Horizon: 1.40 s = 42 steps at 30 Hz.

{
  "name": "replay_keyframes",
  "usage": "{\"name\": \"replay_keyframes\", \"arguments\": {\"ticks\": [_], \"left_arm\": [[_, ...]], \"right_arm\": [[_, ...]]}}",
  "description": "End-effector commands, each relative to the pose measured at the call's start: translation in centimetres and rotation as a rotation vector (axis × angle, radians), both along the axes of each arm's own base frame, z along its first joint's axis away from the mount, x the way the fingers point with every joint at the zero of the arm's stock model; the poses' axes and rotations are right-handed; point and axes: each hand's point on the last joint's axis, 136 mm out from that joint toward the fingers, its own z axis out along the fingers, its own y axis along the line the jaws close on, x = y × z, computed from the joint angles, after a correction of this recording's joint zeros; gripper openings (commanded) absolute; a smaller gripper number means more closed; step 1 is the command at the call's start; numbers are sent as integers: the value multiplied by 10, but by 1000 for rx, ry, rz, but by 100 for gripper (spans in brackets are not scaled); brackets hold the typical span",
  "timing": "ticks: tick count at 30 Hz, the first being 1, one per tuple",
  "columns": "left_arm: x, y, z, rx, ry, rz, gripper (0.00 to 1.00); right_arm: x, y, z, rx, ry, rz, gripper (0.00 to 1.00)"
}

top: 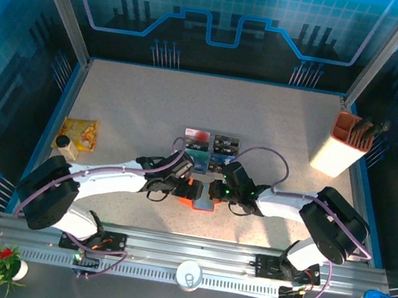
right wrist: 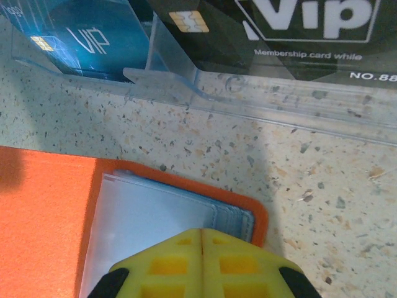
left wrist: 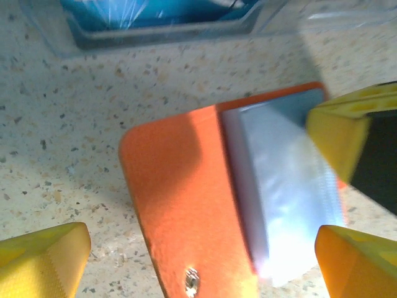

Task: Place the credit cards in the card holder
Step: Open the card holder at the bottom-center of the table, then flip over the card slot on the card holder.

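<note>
Card holder [left wrist: 186,205] cut by lower edge, clear tray [left wrist: 167,38] blurred

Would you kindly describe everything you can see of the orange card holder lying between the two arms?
The card holder is a small orange-red folding wallet with a leather-like grain, lying open and flat on the speckled table, just before the clear tray. Its flap carries a round metal snap; the other half holds a pale grey-blue pocket of layered sleeves. The shut right tool seems to press on that pocket; the open left tool straddles the wallet, apparently not touching.
</note>
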Motion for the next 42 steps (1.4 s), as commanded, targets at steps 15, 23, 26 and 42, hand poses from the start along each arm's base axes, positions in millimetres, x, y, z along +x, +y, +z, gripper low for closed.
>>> {"name": "replay_keyframes", "arguments": {"ticks": [15,23,26,42], "left_arm": [[-7,-46,41,-246,11,-1,94],[-12,-12,-4,-11,16,-33,92],[-13,-6,-18,50,28,-52,90],[-15,7,-40,131,39,-57,91]], "right_arm": [[-14,-6,-20,-7,53,1,5],[-16,-7,-17,-1,53,4,5],[-17,-7,-18,-2,55,4,5],[-14,14,-15,28,70,24,4]]}}
